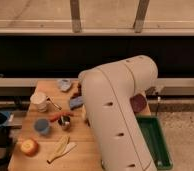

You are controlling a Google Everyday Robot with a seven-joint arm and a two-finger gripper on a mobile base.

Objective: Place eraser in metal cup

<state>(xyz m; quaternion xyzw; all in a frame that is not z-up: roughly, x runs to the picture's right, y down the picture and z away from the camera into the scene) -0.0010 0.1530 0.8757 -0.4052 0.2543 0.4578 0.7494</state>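
Observation:
The metal cup (65,123), small and silvery with a dark inside, stands on the wooden table (85,145) left of centre, beside a blue cup (41,126). My big white arm (121,110) fills the middle of the view and covers the table's right half. The gripper is hidden behind the arm. The eraser is the blue-grey pad just left of the arm. I cannot identify a small dark shape (78,91) at the arm's left edge.
A white mug (39,100), a blue-grey pad (76,102), a pale blue dish (65,85), an orange-red stick (56,117), an apple (29,147) and a yellow peel-like piece (60,147) lie on the table. A green bin (156,142) sits to the right on the floor.

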